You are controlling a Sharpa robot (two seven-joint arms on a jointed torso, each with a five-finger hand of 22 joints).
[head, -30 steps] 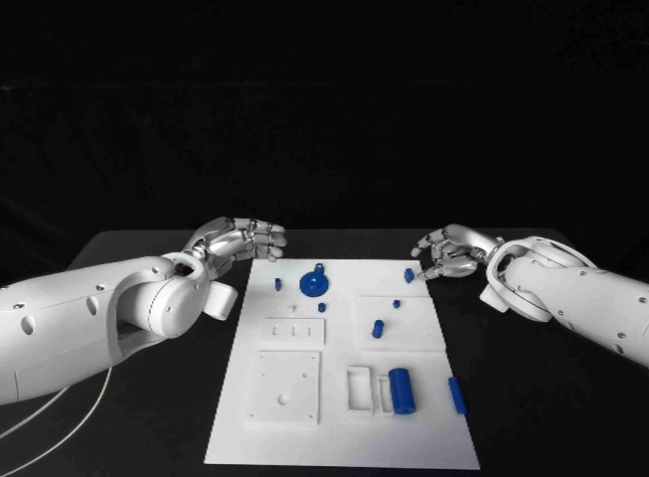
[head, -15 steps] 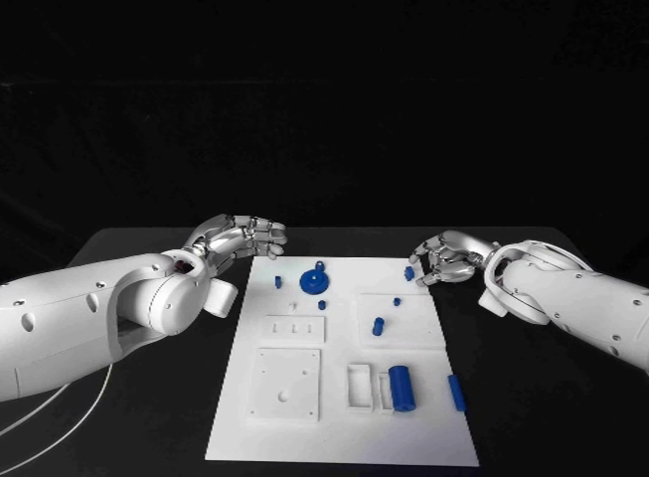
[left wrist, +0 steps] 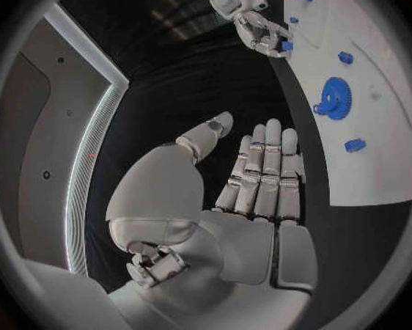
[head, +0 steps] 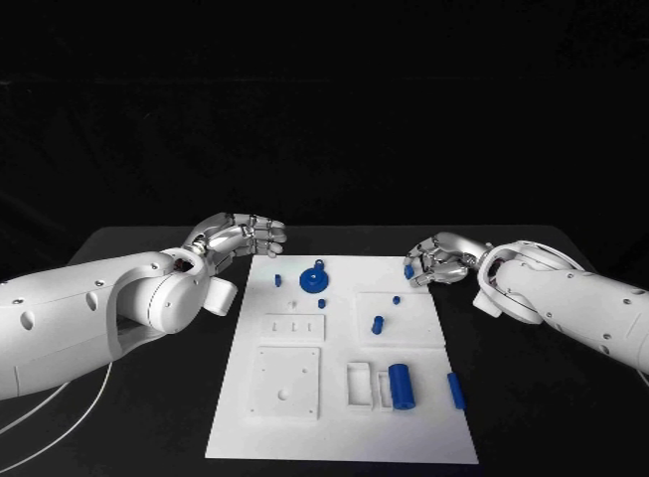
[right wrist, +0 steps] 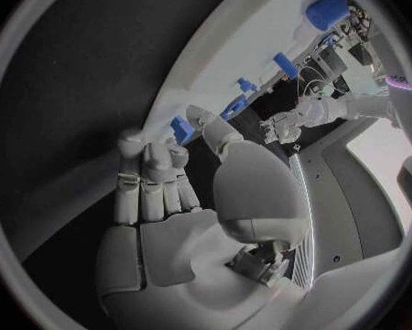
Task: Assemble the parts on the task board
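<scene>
- Nearest the robot, on the task board (head: 410, 437), a large blue cylinder (head: 401, 386) lies beside a white slot block, with a blue bar (head: 456, 393) just to its right; none of these has moved over the last second.
- Mid-board, a short blue peg (head: 378, 324) and a smaller blue stud (head: 396, 299) lie loose, unchanged.
- Further back, the blue gear (head: 314, 279) sits on the board, well apart from both hands.
- At the board's far right corner, the right hand (head: 439, 261) has crept inward over the edge; its fingers now curl about a small blue piece (head: 408, 271). Whether it is actually gripped cannot be told. This looks like the start of a pick.
- At the far left corner, the left hand (head: 239, 238) stays off the board above the tabletop (head: 152, 248), holding nothing, fingers loosely extended together.
</scene>
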